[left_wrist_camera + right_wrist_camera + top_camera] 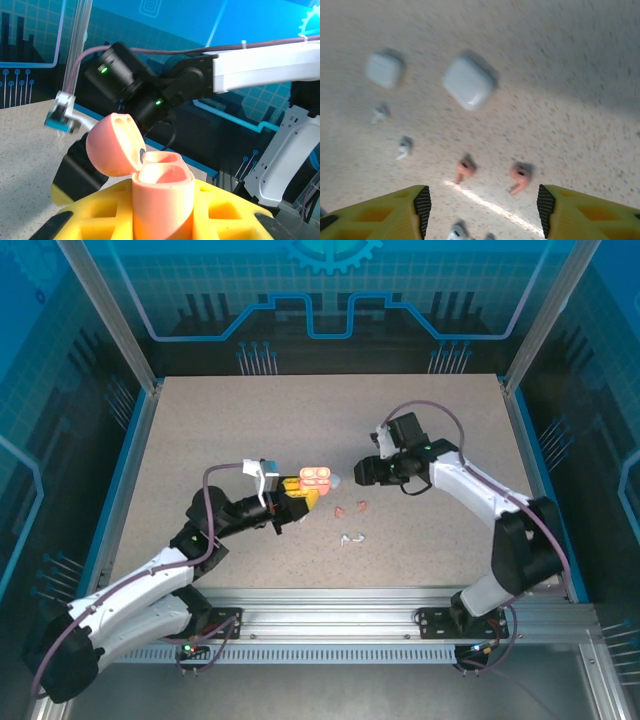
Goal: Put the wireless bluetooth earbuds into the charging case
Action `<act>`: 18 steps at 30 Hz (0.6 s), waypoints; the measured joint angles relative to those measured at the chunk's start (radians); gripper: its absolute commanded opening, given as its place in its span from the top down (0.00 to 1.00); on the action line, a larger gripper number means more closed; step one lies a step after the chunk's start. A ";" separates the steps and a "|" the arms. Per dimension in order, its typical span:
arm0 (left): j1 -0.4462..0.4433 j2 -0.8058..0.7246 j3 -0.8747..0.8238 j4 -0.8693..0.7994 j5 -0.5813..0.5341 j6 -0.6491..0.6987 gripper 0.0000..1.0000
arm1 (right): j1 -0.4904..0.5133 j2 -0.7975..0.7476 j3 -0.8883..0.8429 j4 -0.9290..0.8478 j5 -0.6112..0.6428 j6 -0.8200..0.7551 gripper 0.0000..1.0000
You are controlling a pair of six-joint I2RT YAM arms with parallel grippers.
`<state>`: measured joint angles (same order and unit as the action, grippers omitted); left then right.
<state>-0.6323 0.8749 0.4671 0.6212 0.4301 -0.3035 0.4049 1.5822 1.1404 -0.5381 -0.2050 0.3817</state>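
We see left gripper (300,496) pinching the open-lidded salmon charging case (162,192), right gripper (482,210) spread above two salmon earbuds (465,170) lying loose on table (570,125).

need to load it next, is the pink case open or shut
Open: the case has its lid swung up and back.

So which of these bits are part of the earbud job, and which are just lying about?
In the job: open salmon case, held in the left gripper; two salmon earbuds.
Lying about for now: two white cases; white earbuds.
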 measured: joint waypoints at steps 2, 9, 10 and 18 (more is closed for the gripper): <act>0.000 -0.007 -0.002 -0.011 -0.001 0.000 1.00 | 0.002 0.064 0.026 -0.041 0.032 0.006 0.40; 0.000 -0.022 -0.016 -0.037 -0.016 0.013 1.00 | 0.072 0.221 0.151 -0.156 0.161 0.013 0.43; 0.000 -0.023 -0.018 -0.039 -0.016 0.016 1.00 | 0.083 0.238 0.166 -0.166 0.173 0.013 0.43; 0.000 -0.049 -0.021 -0.053 -0.023 0.019 1.00 | 0.143 0.353 0.234 -0.238 0.251 0.016 0.46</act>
<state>-0.6323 0.8261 0.4458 0.5686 0.4072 -0.2848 0.5484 1.9354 1.3743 -0.7765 0.0456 0.3973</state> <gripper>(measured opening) 0.228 0.546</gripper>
